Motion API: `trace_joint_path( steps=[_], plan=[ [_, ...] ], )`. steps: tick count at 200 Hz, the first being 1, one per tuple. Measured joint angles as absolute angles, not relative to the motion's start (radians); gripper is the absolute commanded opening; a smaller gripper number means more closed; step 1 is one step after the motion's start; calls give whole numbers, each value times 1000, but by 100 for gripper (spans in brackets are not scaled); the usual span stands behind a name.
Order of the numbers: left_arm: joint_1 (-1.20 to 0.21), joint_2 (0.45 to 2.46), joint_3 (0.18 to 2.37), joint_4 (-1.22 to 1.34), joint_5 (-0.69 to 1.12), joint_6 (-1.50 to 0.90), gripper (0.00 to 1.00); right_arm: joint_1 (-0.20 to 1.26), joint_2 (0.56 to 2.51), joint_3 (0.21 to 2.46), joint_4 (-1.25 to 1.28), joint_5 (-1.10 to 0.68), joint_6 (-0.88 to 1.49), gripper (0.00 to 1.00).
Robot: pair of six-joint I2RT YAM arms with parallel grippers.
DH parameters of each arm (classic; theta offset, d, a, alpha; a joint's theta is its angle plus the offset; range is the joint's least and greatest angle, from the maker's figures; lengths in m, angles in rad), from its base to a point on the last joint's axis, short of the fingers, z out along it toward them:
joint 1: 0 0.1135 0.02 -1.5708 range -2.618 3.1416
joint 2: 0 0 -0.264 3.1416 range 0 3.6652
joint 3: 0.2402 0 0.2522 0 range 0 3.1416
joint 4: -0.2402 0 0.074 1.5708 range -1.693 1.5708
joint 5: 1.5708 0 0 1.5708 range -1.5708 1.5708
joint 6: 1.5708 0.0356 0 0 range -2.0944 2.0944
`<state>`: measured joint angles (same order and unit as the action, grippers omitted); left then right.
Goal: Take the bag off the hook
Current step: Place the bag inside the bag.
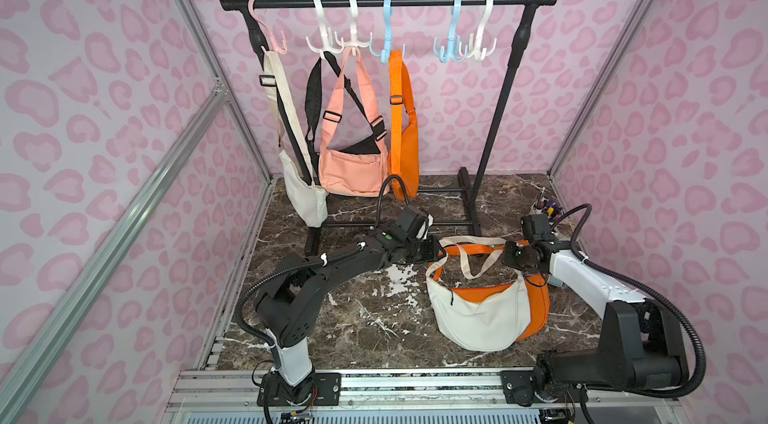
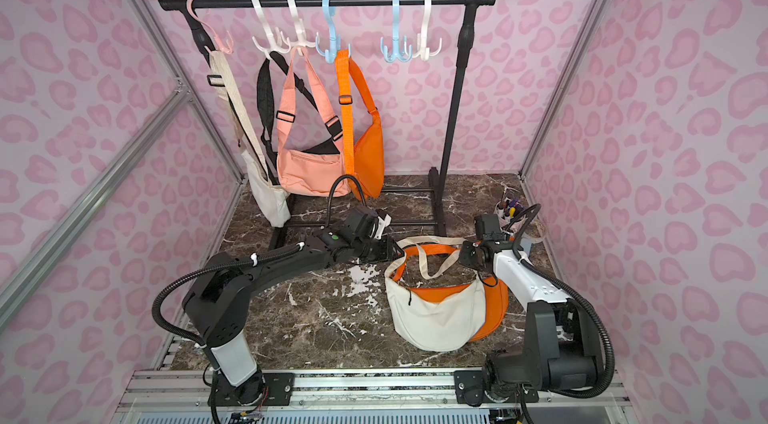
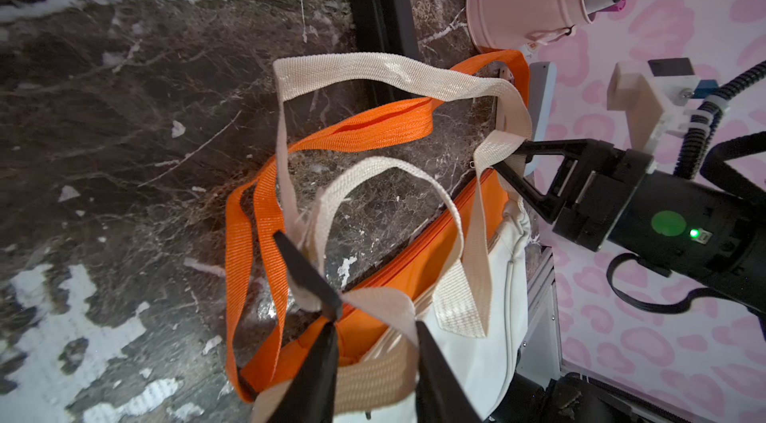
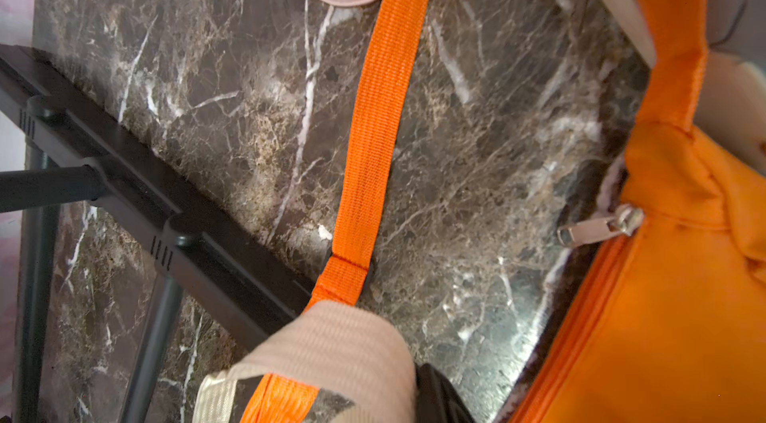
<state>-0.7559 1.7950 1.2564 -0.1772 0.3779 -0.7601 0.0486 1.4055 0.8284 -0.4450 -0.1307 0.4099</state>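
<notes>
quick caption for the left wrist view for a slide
Left gripper and right gripper both at the cream strap; cream bag lies on the orange bag.

- The left arm (image 1: 332, 264) extends forward from its base, elbow bent, forearm angled low toward the middle.
- The left pincer (image 1: 437, 252) sits low, jaws apart, with a strap (image 3: 489, 149) lying between them.
- The right arm (image 1: 582, 272) stretches forward and inward, also low.
- The right pincer (image 3: 509, 157) faces the left pincer, its tips pinched on the strap.
</notes>
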Motion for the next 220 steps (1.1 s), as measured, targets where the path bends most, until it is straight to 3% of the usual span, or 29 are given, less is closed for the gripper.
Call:
trace_joint_path(
  steps=[28, 70, 127, 220],
  plan=[
    [-752, 1795, 1242, -174, 377, -767, 51, 28, 1420, 820, -439, -130, 426, 40],
    [-750, 1795, 1233, -175, 377, -777, 57, -3, 1420, 812, -435, -129, 442, 50],
    [-748, 1762, 1222, -185, 354, -784, 66, -10, 1376, 818, -450, -118, 467, 59],
    [-736, 1744, 1221, -194, 331, -773, 70, -11, 1293, 850, -477, -71, 486, 72]
  ],
)
